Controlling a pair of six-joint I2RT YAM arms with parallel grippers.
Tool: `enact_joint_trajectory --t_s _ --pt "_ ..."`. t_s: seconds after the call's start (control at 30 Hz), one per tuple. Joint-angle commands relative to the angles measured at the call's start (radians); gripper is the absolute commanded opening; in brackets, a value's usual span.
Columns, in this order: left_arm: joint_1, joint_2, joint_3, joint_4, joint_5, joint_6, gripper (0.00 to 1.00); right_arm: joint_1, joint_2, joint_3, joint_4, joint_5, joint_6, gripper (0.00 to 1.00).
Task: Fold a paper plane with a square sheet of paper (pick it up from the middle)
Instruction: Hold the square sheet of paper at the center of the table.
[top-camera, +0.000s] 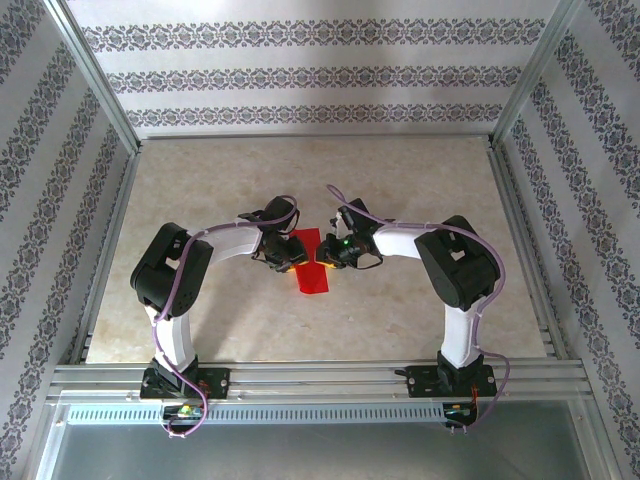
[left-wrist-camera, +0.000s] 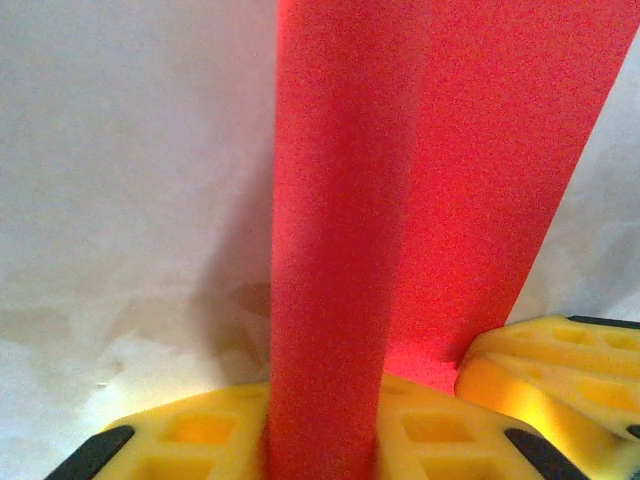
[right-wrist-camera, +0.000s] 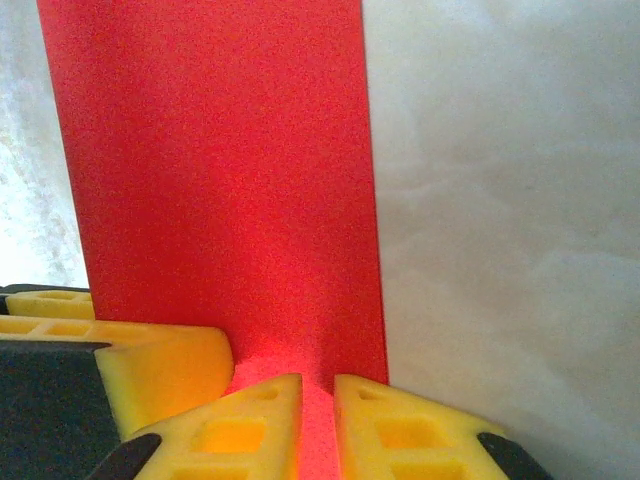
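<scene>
Overhead, the square sheet of paper (top-camera: 312, 278) is lying at the middle of the tabletop (top-camera: 420, 330), with its near end poking out toward the arm bases. The left pincer (top-camera: 285, 255) is bearing on the sheet's left side and the right pincer (top-camera: 333, 252) on its right side. Both are touching the sheet, and its far part is showing between them.

Through the left wrist camera, the sheet (left-wrist-camera: 450, 150) is showing a soft, rounded fold running up its left half. The left pincer (left-wrist-camera: 320, 445) is sitting with a yellow finger tight on either side of that fold's base, clamped on the sheet. Just right of the sheet's near edge, another yellow finger (left-wrist-camera: 560, 365), apparently the right arm's, is crowding in.

Through the right wrist camera, the sheet (right-wrist-camera: 220, 170) is stretching away flat. The right pincer (right-wrist-camera: 318, 425) is showing jaws drawn almost together, with a sliver of red filling the slit, not yet pinching the sheet's near edge.

The left grip and the still-open right pincer are sharing one thin sheet very close together. Any uneven lift or pull apart is likely to tear the sheet or drag it out of the left grip. The fold is looking rounded rather than creased, so it may spring open or set crooked. The neighbouring fingers may also be knocking into each other.
</scene>
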Motion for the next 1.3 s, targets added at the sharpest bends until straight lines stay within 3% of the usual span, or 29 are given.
enact_joint_trajectory --t_s 0.0,0.23,0.47,0.53,0.63,0.73,1.03,1.27 --pt "0.011 0.131 -0.076 -0.133 -0.151 -0.01 0.27 0.006 0.049 0.01 -0.121 0.052 -0.024 0.19" --pt "0.013 0.022 0.006 -0.197 -0.173 0.031 0.32 -0.013 0.086 0.014 -0.214 0.109 -0.039 0.17" --pt "0.014 -0.176 0.124 -0.36 -0.408 0.054 0.42 -0.021 0.115 0.014 -0.237 0.127 -0.024 0.17" --pt "0.014 -0.221 0.091 -0.254 -0.343 0.057 0.42 -0.022 0.119 0.014 -0.236 0.13 -0.017 0.17" --pt "0.012 -0.232 0.031 -0.032 -0.122 0.04 0.4 -0.022 0.122 0.017 -0.244 0.14 -0.012 0.17" --pt "0.004 -0.199 -0.017 0.144 0.014 -0.02 0.35 -0.024 0.126 0.019 -0.259 0.156 -0.01 0.17" --pt "0.001 -0.099 -0.061 0.248 0.118 -0.032 0.26 -0.028 0.139 0.019 -0.281 0.167 -0.006 0.17" --pt "0.005 -0.08 -0.062 0.126 0.038 0.035 0.25 -0.03 0.145 0.007 -0.282 0.181 0.0 0.17"
